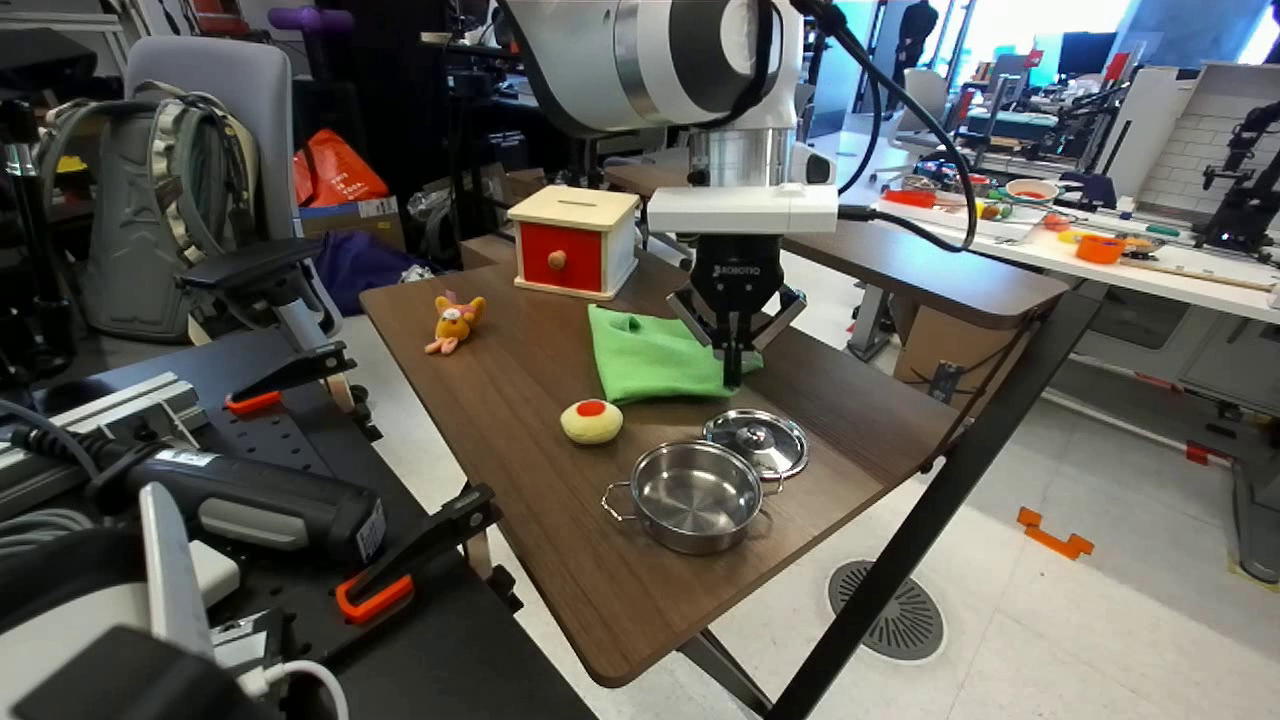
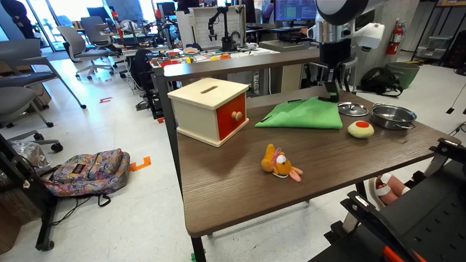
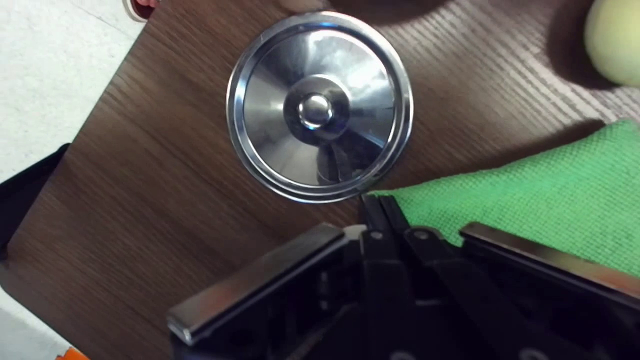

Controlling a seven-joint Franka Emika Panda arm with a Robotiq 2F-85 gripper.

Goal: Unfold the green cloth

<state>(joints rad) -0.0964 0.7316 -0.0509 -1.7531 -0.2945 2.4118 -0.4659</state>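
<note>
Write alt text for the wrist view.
Closed pincer at a corner of the green cloth; whether it grips fabric is unclear. A round metal lid lies upper centre on a brown table, a yellow object cropped upper right.

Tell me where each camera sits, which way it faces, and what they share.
An exterior view: beyond the table end near the pot, looking down toward the wooden box; arm and gripper show.
An exterior view: off the side with the orange toy, looking down across the green cloth; arm and gripper show.
Wrist view: on the arm, looking down at the lid; just the arm's gripper shows.
Shared: both exterior views show wooden box, orange toy, pot, lid and green cloth; lid and green cloth appear in all three.
</note>
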